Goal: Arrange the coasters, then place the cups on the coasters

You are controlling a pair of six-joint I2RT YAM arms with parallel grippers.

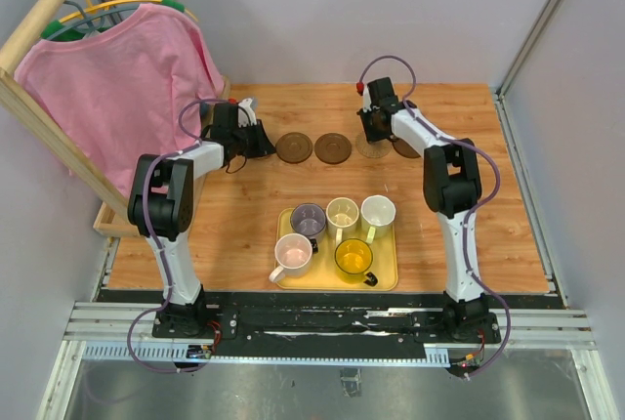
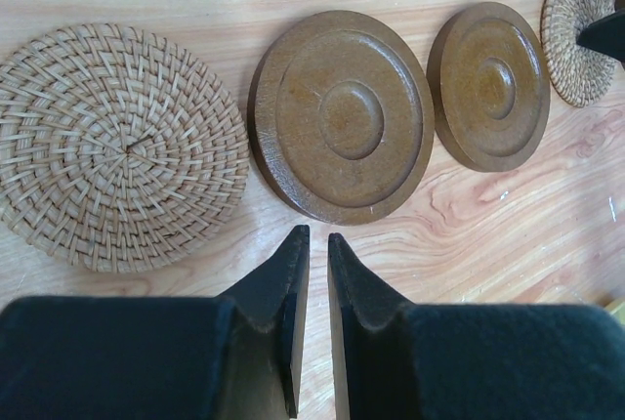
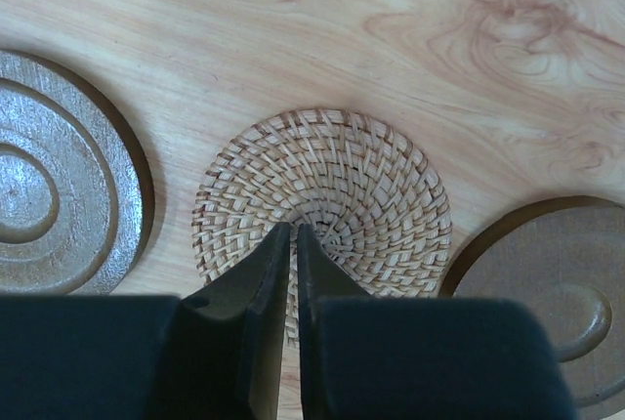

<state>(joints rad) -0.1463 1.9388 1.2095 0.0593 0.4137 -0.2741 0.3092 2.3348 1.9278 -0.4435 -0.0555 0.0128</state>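
Observation:
Five coasters lie in a row on the far side of the wooden table. In the left wrist view I see a tan woven coaster (image 2: pixel 117 147), two dark brown coasters (image 2: pixel 342 115) (image 2: pixel 493 86) and a second woven one (image 2: pixel 578 37). My left gripper (image 2: pixel 314 234) is slightly open and empty, just short of the first brown disc. My right gripper (image 3: pixel 293 228) is shut, its tips over the middle of a woven coaster (image 3: pixel 332 176); I cannot tell if they touch it. The cups stand on the yellow tray: purple-grey (image 1: pixel 309 219), cream (image 1: pixel 343 213), whitish (image 1: pixel 378 211), pink (image 1: pixel 293 254), yellow (image 1: pixel 354 257).
The yellow tray (image 1: pixel 391 254) sits near the arms' bases at the table's near middle. A pink shirt (image 1: pixel 117 78) hangs on a wooden rack (image 1: pixel 39 112) at the far left, close to my left arm. Grey walls bound the table at the back and the right.

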